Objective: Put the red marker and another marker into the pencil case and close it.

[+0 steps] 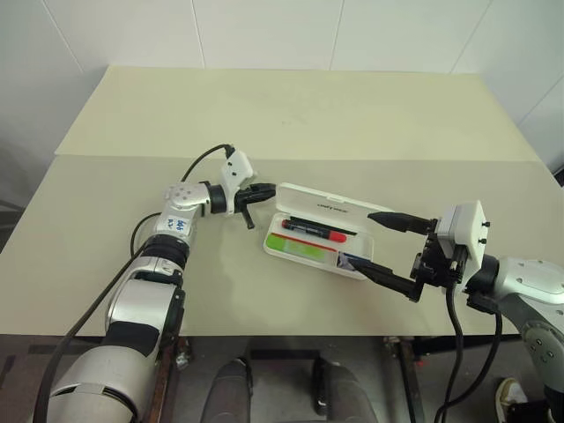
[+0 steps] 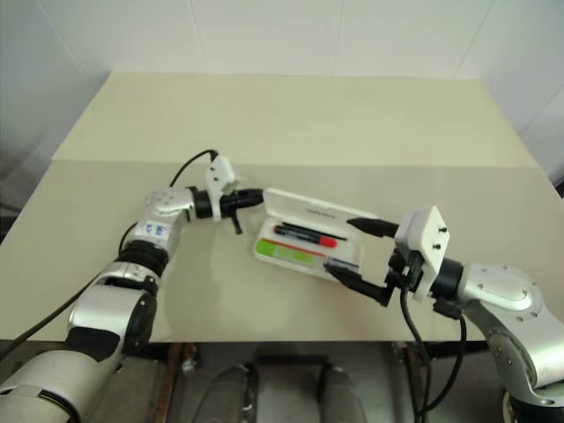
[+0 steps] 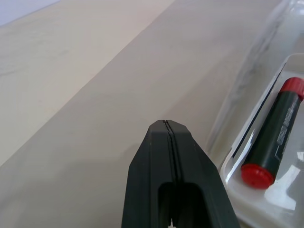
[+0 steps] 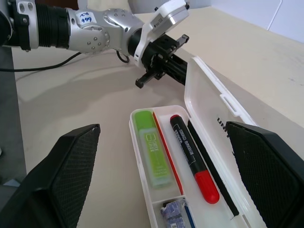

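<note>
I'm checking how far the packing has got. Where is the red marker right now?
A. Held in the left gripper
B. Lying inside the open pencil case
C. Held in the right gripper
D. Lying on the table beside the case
B: the red marker lies inside the open pencil case, next to the green highlighter, with the lid up and no gripper on it.
</note>
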`<action>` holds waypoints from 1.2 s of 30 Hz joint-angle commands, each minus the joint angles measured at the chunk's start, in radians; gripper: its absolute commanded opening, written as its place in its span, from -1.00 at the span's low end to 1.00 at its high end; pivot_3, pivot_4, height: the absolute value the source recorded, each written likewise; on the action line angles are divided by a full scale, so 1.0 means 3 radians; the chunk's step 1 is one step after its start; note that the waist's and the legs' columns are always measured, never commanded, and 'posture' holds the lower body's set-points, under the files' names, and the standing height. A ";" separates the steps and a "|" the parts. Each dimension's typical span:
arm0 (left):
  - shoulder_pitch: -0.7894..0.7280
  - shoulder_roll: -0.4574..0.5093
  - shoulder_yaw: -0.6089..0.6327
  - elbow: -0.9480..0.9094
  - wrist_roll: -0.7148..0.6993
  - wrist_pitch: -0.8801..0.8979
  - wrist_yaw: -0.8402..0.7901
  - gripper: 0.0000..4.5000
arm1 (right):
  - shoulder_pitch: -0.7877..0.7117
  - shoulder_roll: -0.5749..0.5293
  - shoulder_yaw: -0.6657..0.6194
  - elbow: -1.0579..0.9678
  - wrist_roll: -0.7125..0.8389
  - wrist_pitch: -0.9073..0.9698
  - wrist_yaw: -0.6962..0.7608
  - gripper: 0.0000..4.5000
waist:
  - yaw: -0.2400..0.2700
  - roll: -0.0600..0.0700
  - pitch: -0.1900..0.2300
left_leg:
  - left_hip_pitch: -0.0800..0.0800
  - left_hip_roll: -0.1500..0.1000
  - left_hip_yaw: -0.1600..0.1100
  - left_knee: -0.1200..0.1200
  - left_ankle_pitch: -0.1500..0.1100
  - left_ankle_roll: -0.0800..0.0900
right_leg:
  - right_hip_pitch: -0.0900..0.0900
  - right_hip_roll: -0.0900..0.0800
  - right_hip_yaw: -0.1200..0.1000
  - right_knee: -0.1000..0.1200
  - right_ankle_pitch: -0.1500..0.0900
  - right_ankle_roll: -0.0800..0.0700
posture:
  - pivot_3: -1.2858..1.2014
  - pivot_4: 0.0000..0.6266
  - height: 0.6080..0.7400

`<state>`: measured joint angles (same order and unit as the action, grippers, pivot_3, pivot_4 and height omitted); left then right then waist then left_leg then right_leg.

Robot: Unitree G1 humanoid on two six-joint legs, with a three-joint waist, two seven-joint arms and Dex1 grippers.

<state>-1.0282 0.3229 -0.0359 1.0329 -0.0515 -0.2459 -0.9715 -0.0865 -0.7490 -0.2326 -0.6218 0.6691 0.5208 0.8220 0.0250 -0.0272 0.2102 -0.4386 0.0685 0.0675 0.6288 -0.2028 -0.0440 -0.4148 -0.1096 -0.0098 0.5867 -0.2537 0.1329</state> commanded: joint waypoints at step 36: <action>0.0247 0.0110 -0.0468 -0.1023 -0.0070 0.0474 -0.1181 -0.99 | -0.0078 0.0090 0.0034 -0.0124 0.0005 -0.0074 -0.0225 1.00 | -0.0009 0.0001 0.0000 | 0.0001 0.0000 -0.0002 0.0008 0.0000 0.0005 | 0.0005 -0.0001 0.0000 -0.0001 -0.0003 -0.0013 | 0.03 -0.52 1.00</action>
<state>-0.9374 0.3549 -0.1632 0.7215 -0.0900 -0.0900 -1.3234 -0.1008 -0.7278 -0.2045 -0.6232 0.6651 0.5188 0.7664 0.0221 -0.0271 0.2100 -0.4383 0.0684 0.0670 0.6309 -0.2027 -0.0424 -0.4132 -0.1098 -0.0098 0.5864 -0.2546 0.1291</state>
